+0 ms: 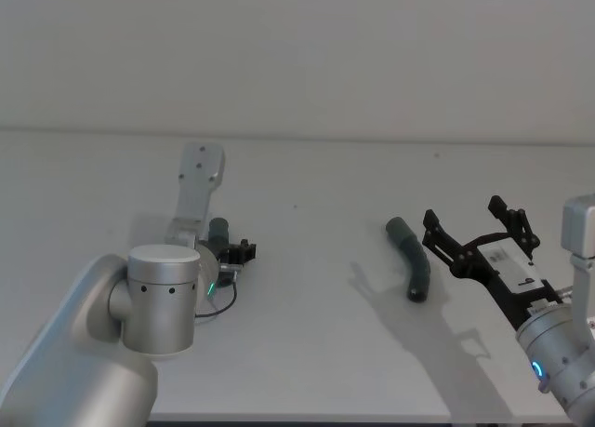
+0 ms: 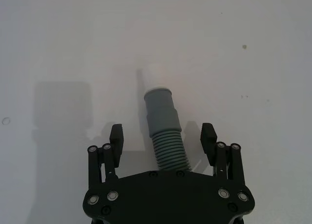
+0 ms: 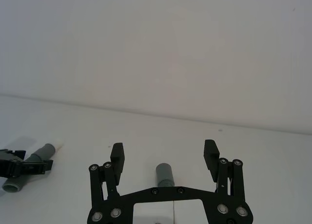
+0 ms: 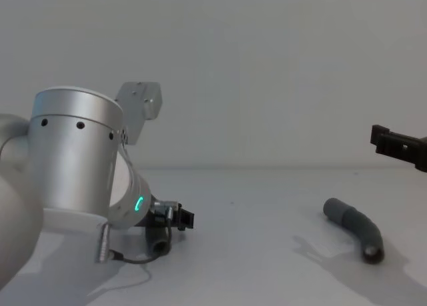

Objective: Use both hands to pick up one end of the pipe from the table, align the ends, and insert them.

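Observation:
The short pipe piece (image 2: 163, 131), ribbed grey with a collar and a paler narrow tip (image 2: 154, 73), lies on the table (image 1: 307, 353) at the left. My left gripper (image 2: 162, 135) is open and low over it, one jaw on each side and neither touching. In the head view the short piece (image 1: 219, 230) shows beside the left gripper (image 1: 234, 252). The longer curved piece (image 1: 414, 260) lies at the right. My right gripper (image 1: 465, 215) hangs open just right of it, above the table. Its collar end (image 3: 165, 174) shows below the open right gripper (image 3: 164, 151).
The big silver left arm (image 1: 163, 301) with its green light blocks the near left of the table. A plain wall (image 1: 297, 55) stands behind the table's far edge. Bare surface lies between the two pipe pieces.

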{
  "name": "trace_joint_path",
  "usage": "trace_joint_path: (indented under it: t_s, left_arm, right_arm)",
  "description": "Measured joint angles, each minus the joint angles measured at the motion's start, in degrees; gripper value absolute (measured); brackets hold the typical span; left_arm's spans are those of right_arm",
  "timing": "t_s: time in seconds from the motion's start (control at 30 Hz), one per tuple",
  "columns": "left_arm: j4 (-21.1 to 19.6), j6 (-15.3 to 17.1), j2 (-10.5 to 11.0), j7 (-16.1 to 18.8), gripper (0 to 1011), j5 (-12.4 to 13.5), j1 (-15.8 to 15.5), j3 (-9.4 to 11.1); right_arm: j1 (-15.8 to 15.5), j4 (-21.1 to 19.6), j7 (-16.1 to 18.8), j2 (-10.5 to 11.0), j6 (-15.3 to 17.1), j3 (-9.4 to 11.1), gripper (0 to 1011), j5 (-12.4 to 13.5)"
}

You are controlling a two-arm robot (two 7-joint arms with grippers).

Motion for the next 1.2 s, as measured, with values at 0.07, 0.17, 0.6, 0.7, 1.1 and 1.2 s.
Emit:
trace_joint_path:
  t_s: [0.07,0.17,0.6,0.7,1.1,1.2]
  left_arm:
    - [0.05,0.0,-0.07,-0.04,945,0.01,0.0,-0.06]
    - [0.14,0.0,-0.19,-0.11,865,0.02,0.0,-0.14]
    - [0.34,0.0,-0.45,-0.23,485,0.03,0.01,-0.33]
    - [0.36,0.0,-0.48,-0.25,380,0.04,0.01,-0.36]
    - [0.43,-0.02,-0.54,-0.3,341,0.03,0.02,-0.42]
    - [0.45,-0.03,-0.55,-0.3,341,0.03,0.02,-0.42]
  right_arm:
    - [0.0,0.0,0.0,0.0,0.0,0.0,1001,0.0]
    - [0.0,0.0,0.0,0.0,0.0,0.0,1001,0.0]
    - [0.0,0.0,0.0,0.0,0.0,0.0,1001,0.0]
    - [0.0,0.0,0.0,0.0,0.0,0.0,1001,0.0]
    - [0.03,0.01,0.0,0.0,0.06,0.01,1001,-0.02]
    - [0.26,0.07,0.0,0.02,0.74,0.01,1001,-0.17]
